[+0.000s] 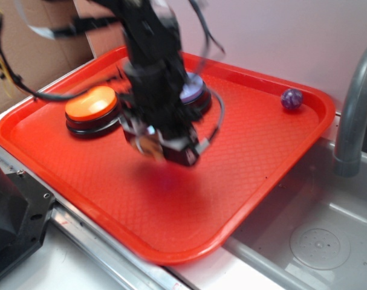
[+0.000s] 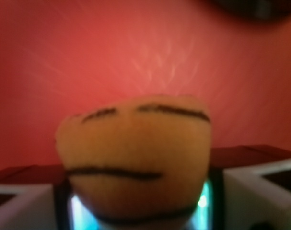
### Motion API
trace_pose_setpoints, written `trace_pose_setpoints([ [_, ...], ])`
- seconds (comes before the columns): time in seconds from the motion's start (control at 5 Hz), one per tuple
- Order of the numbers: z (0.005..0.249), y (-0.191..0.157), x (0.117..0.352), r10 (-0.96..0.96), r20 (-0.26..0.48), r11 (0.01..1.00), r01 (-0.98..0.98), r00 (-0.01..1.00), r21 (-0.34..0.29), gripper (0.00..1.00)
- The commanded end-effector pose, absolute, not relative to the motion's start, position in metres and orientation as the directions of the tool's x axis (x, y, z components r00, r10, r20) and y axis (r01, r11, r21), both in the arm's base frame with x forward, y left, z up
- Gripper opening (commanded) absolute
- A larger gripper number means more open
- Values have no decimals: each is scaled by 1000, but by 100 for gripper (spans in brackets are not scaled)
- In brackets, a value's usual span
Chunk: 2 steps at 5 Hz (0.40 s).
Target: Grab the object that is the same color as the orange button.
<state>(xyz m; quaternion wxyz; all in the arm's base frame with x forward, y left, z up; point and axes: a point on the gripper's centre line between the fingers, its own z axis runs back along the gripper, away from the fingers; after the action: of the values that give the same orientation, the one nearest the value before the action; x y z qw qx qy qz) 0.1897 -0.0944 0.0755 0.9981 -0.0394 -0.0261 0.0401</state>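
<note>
So the tiger (image 2: 133, 160) is sitting right between the gripper (image 1: 162, 145) fingers (image 2: 20, 206), which are squeezing in on it from both sides, orange fur and black stripes filling most of the wrist view. It's getting carried above the tray (image 1: 256, 151), not touching it, with a shadow lying under it. The orange button (image 1: 91, 107) is sitting just off to the gripper's side, the blue button (image 1: 195, 90) is peeking out behind the arm, and the ball (image 1: 291, 99) is resting well away near the far rim.
</note>
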Motion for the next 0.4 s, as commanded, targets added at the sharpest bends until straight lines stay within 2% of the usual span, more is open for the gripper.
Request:
trace_pose_setpoints([
  [0.0, 177, -38, 159, 86, 90, 996, -89, 992, 31, 0],
  [0.2, 187, -5, 157, 157, 115, 986, -163, 981, 45, 0],
])
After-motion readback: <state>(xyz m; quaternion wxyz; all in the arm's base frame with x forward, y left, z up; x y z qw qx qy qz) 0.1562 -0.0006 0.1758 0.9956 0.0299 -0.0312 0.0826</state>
